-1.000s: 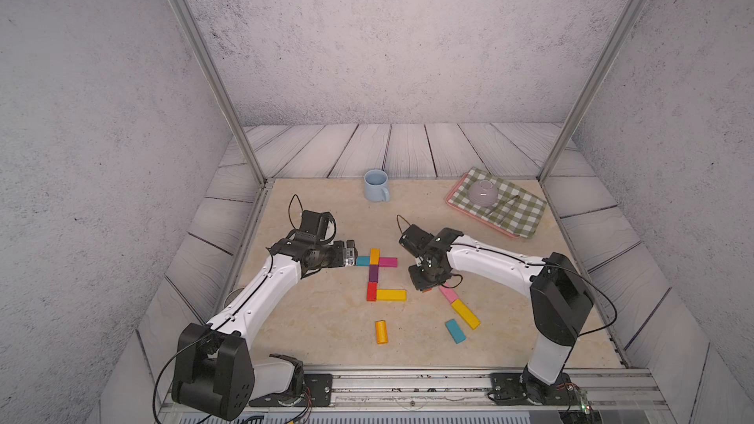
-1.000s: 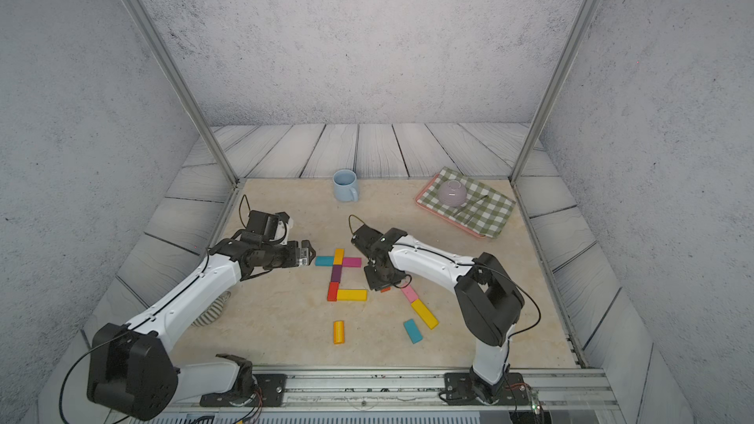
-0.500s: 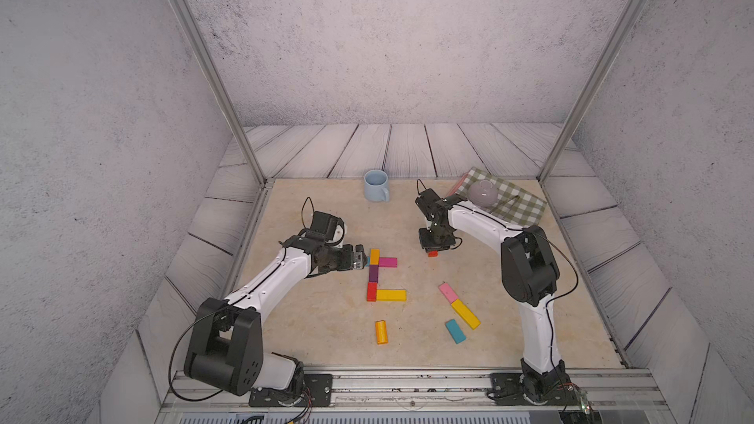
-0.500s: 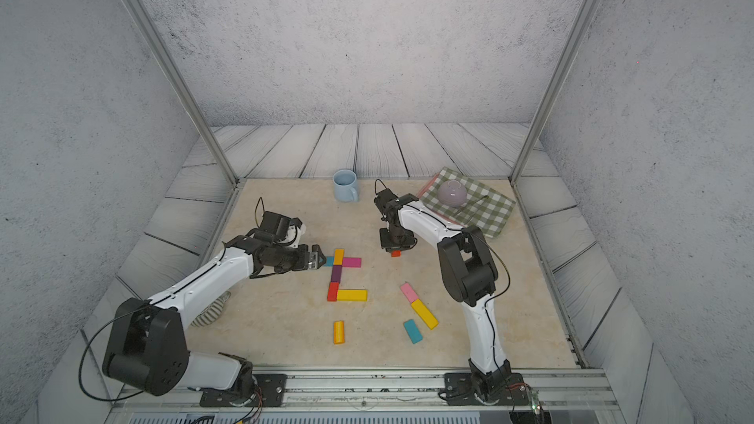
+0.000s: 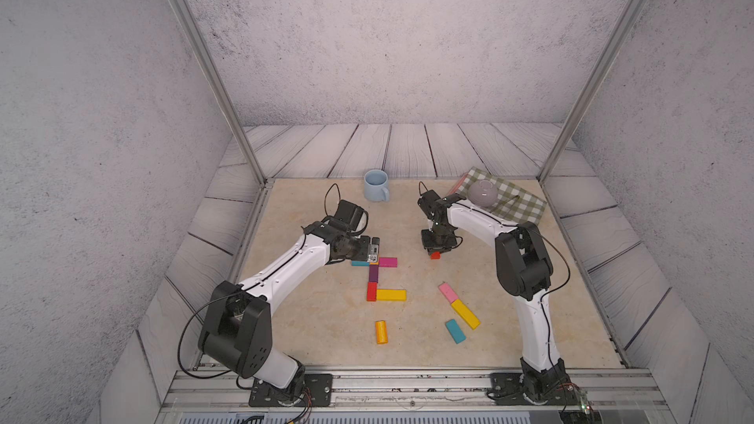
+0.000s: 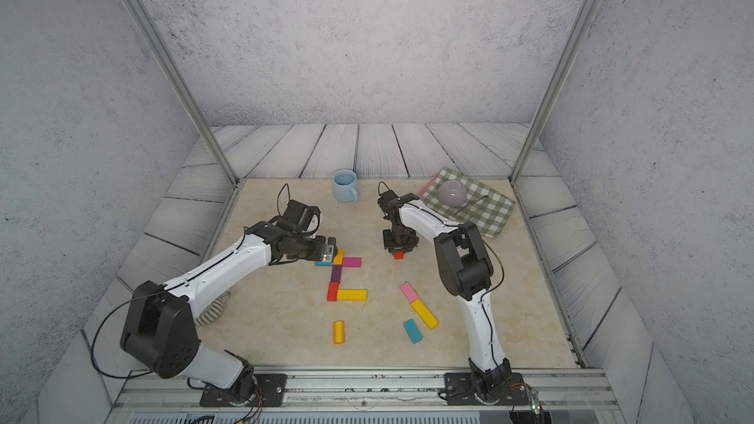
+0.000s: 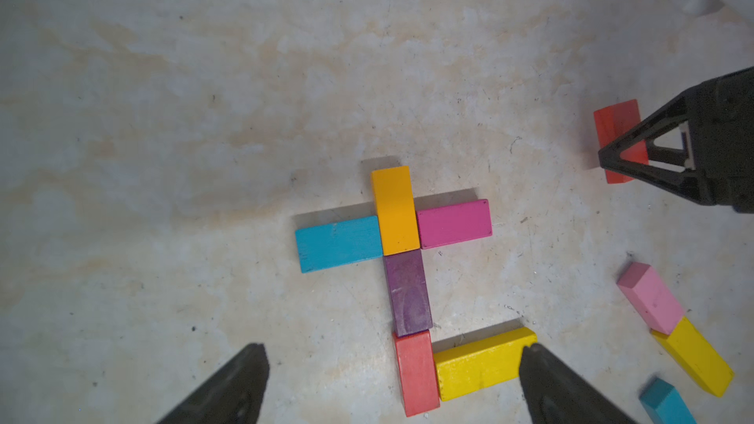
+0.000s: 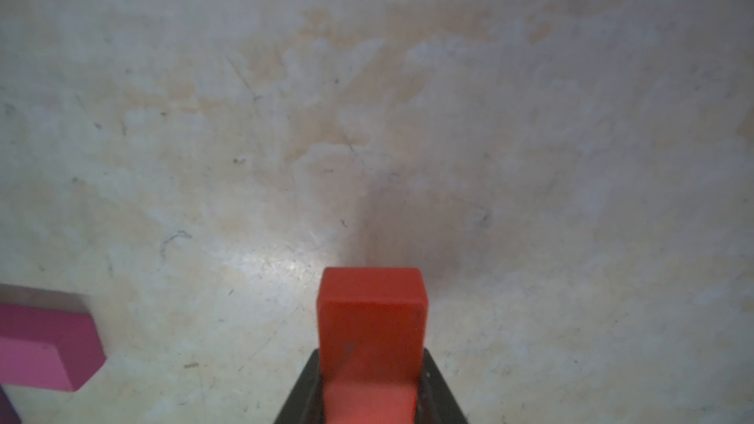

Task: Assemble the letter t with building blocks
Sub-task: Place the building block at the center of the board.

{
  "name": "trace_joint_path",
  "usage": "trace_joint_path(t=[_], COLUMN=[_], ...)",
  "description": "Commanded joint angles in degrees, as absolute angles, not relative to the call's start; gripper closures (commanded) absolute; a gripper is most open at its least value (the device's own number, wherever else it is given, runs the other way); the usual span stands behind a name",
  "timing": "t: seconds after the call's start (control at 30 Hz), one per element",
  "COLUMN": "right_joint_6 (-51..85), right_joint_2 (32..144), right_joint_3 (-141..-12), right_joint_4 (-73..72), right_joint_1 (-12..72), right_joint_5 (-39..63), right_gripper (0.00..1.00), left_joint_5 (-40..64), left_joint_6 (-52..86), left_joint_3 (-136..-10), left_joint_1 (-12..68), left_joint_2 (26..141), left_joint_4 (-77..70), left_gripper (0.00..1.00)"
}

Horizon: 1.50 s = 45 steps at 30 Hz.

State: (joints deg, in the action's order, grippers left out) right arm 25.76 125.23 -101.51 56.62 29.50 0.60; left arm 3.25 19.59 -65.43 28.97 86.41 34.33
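Observation:
Building blocks lie in a figure on the table: an orange block with a teal one and a magenta one at its sides, then purple, red and a long yellow block. My left gripper hangs open over this figure, holding nothing. My right gripper is shut on another red block, low over the table, right of the magenta block. Pink, yellow, teal and orange blocks lie loose nearer the front.
A light-blue mug stands at the back, between the arms. A checked cloth with an upturned grey bowl lies at the back right, behind the right arm. A striped object lies under the left arm.
The right gripper has carried the red block away from the pink block toward the back. The left gripper has shifted right, over the figure's teal end.

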Motion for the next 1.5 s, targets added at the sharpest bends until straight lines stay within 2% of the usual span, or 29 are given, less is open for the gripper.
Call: trace_joint_path(t=[0.0,0.17,0.3,0.8,0.87,1.03,1.3,1.47], right_joint_6=[26.72,27.83,28.95,32.60,32.69,32.70,32.40,26.97], right_joint_2=[126.21,125.77,125.85,126.74,126.85,126.75,125.88,116.25], right_joint_3=[-101.61,-100.33,-99.12,-97.39,-97.56,-97.82,-97.93,-91.96], right_joint_4=[57.86,56.70,56.12,54.84,55.09,55.50,54.84,45.54], right_joint_1=[29.07,29.18,29.21,29.43,29.45,29.61,29.78,30.86], right_joint_5=[2.31,3.78,4.34,2.33,2.29,1.76,2.79,3.52], right_gripper=[0.83,0.83,0.83,0.79,0.75,0.57,0.48,0.40], left_joint_5=[-4.28,1.09,-0.93,3.08,3.00,2.26,1.53,1.29], left_joint_6=[18.28,18.03,19.15,18.10,18.09,18.19,18.54,18.55], left_joint_3=[-65.28,-62.54,-61.24,-61.55,-61.55,-61.44,-61.28,-61.33], left_joint_1=[29.71,29.71,29.55,29.55,29.53,29.53,29.53,29.53], left_joint_2=[84.66,82.25,80.92,81.39,81.30,81.03,81.09,81.14], left_joint_4=[36.11,33.00,31.98,31.11,31.11,31.07,30.95,30.99], left_gripper=[0.01,0.00,0.01,0.00,0.01,0.00,0.01,0.01])
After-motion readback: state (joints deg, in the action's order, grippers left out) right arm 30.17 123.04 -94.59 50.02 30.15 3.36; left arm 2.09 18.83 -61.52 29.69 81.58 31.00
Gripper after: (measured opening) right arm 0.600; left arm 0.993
